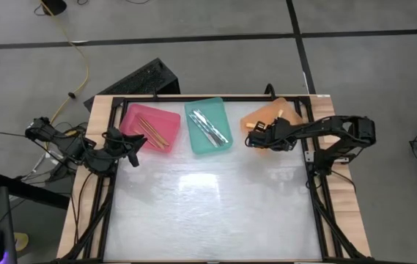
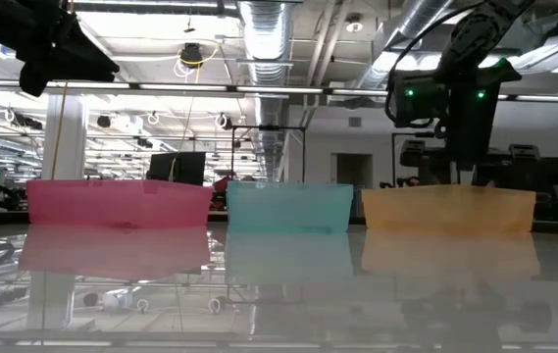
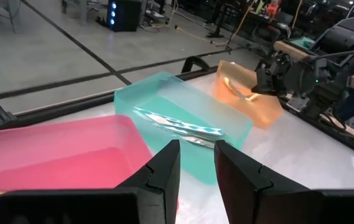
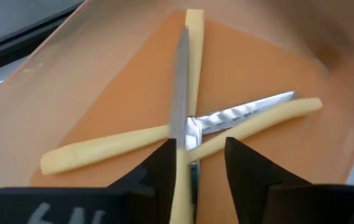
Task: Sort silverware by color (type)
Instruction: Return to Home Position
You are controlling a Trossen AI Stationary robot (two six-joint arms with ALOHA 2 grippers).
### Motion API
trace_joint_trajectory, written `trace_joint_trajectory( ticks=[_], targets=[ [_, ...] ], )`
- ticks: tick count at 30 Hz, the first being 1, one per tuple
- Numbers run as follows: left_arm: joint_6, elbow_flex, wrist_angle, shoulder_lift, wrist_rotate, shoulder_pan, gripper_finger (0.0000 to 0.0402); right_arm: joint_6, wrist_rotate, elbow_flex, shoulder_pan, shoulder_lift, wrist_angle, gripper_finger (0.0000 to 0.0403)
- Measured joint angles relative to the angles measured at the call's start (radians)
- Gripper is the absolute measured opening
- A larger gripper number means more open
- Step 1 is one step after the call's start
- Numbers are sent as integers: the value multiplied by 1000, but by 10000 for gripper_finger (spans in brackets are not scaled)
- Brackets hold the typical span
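silverware (image 4: 102, 151) lies sorted in pink tray (image 2: 119, 203), teal tray (image 2: 288, 208) and orange tray (image 2: 448, 209). light, stiff, slick pieces, probably best pinched mid-handle. right gripper (image 4: 198, 149) hangs spread and empty over orange tray; left gripper (image 3: 196, 149), parted, empty, beside pink tray.

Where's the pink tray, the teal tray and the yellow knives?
pink tray (image 2: 117, 203), low view, on its front wall.
teal tray (image 2: 288, 208), low view, on its front wall.
pale yellow knives (image 4: 102, 149), right wrist view, on one knife's handle.
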Motion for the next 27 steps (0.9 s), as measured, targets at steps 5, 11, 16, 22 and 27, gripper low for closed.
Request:
trace_joint_trajectory(
  ticks=[5,11,16,22,27],
  targets=[
    [-2,0,0,0,18,0,84,-3,-1,0,0,0,1,174],
    [-10,0,0,0,55,0,84,-5,-1,6,1,-31,6,187],
    [-12,0,0,0,124,5,84,-145,34,44,-16,-91,34,185],
    [-11,0,9,-1,174,52,84,-477,40,95,-51,-154,150,181],
    [57,20,11,-29,255,121,84,-815,-35,124,-76,-192,346,180]
  ],
)
